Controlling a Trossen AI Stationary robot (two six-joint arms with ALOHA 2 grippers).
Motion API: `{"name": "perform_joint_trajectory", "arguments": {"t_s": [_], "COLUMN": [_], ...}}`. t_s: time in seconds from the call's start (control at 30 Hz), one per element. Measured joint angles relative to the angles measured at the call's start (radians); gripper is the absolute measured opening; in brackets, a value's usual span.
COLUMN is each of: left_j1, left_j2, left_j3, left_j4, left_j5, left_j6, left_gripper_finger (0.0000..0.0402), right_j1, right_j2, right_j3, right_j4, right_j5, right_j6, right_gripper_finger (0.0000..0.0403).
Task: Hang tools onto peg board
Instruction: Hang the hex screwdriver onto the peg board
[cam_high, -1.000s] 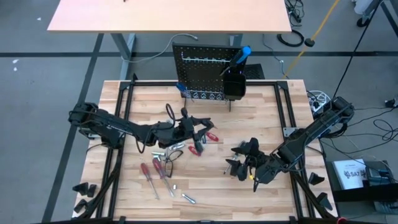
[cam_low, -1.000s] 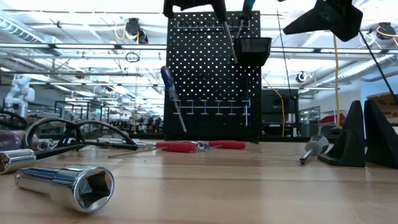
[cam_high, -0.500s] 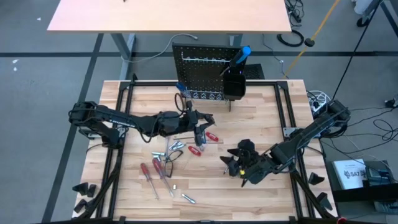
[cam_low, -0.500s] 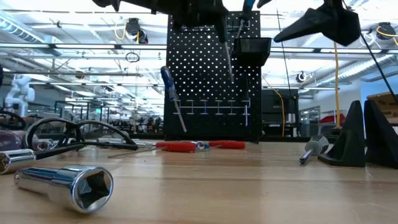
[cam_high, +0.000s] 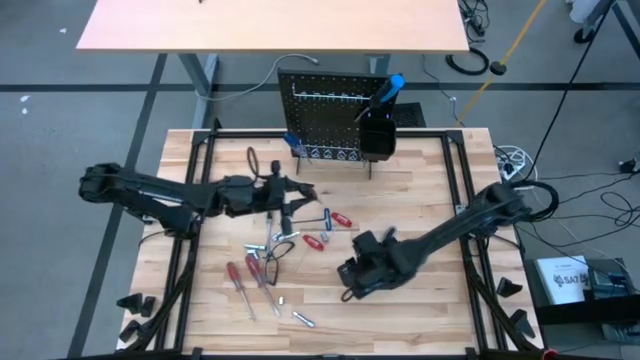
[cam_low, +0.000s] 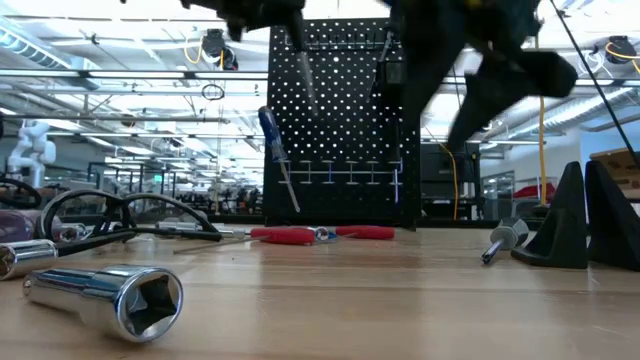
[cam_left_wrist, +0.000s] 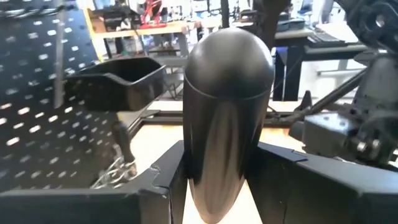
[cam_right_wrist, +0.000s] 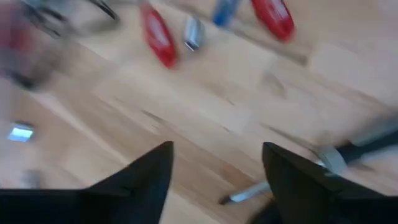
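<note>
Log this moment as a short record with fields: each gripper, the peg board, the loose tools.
left gripper: shut on a black-handled tool, in front of the peg board
right gripper: open, above a dark-handled screwdriver on the table, holding nothing
peg board: upright at the table's far edge; blue-handled screwdriver hanging at its left side
loose tools: red-handled pieces mid-table, red screwdrivers nearer the front, a chrome socket closest to the low camera

Black peg board (cam_high: 330, 125) dotted with pale holes, red screwdriver handles (cam_high: 237, 275) on the pale wood bench (cam_high: 420, 190), a shiny silver socket (cam_low: 105, 297) up front.
</note>
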Motion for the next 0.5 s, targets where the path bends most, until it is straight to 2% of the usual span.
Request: {"name": "perform_joint_trajectory", "arguments": {"t_s": [0.07, 0.13, 0.2, 0.23, 0.5], "left_j1": [0.001, 0.0, 0.0, 0.0, 0.001], "left_j2": [-0.038, -0.071, -0.098, -0.109, -0.136], "left_j3": [-0.015, -0.035, -0.046, -0.05, -0.051], "left_j4": [-0.028, -0.043, -0.041, -0.048, -0.067], "left_j5": [-0.001, 0.0, 0.0, 0.0, 0.001], "left_j6": [0.0, 0.0, 0.0, 0.0, 0.006], "left_gripper_finger": [0.0131, 0.0131, 0.0131, 0.0131, 0.0131], "right_j1": [-0.012, -0.019, -0.024, -0.024, -0.016], "right_j2": [0.038, 0.062, 0.068, 0.069, 0.098], "right_j3": [0.025, 0.051, 0.079, 0.09, 0.085], "right_j4": [-0.038, -0.068, -0.071, -0.07, -0.105], "right_j5": [-0.055, -0.098, -0.122, -0.121, -0.21], "right_j6": [0.009, 0.006, -0.007, -0.008, 0.046], "right_gripper_finger": [0.0176, 0.0111, 0.0039, 0.002, 0.0001]}}
